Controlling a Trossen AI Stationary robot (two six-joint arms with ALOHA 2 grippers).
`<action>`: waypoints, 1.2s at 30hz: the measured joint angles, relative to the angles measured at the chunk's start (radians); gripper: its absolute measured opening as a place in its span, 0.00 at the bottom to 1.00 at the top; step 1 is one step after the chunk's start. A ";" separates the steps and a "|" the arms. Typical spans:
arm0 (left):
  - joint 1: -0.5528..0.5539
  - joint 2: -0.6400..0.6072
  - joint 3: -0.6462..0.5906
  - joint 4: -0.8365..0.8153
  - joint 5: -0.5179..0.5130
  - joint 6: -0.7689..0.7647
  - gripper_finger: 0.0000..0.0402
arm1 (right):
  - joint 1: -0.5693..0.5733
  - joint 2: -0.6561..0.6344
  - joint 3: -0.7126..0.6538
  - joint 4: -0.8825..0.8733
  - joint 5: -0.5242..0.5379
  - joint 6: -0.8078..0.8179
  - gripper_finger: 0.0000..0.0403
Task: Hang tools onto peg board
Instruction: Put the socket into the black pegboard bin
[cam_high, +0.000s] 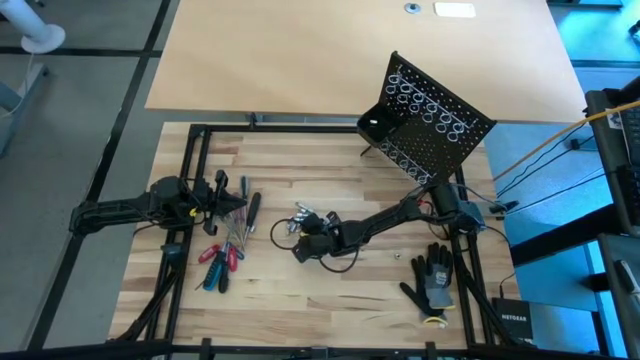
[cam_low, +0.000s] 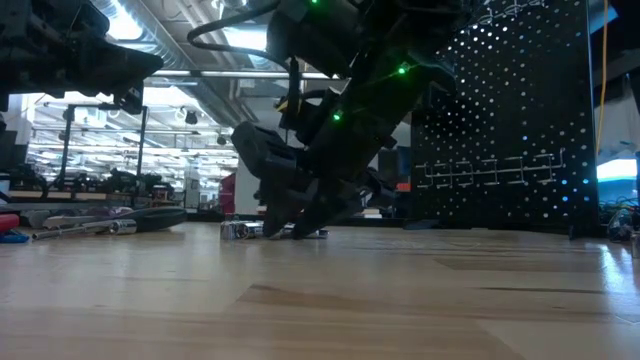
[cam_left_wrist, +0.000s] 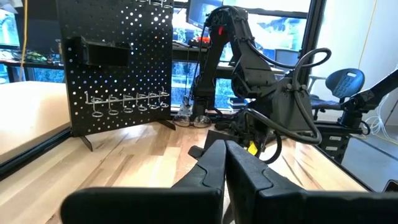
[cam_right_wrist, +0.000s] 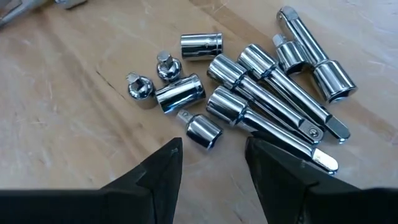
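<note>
A cluster of silver metal bits, sockets and long bars, lies on the wooden table near its middle. My right gripper hangs open just over them, slanting down, with a small socket between its fingers. Screwdrivers with red, blue and black handles lie at the left. Beside them my left gripper waits, shut and level, holding nothing. The black peg board stands on its thin legs at the far right, with rows of wire rings on its face. My right gripper comes at the silver bits from the right and above, fingers spread. One fingertip lies over the near end of a long bar. I cannot tell whether it touches the bar or the table.
A black-and-grey work glove lies at the near right. A black frame rail runs around the table's edges. A dark cable loops beside my right gripper. Bare wood lies between the bits and the peg board.
</note>
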 joint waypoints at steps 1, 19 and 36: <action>0.000 0.000 0.000 0.000 0.000 0.000 0.00 | 0.001 0.000 0.000 0.001 0.000 -0.006 0.45; 0.000 0.000 0.000 0.000 0.000 0.000 0.00 | 0.002 0.000 0.000 0.056 -0.080 -0.390 0.45; 0.000 0.000 0.000 0.000 0.000 -0.001 0.00 | 0.000 -0.003 0.002 0.029 -0.187 -0.655 0.38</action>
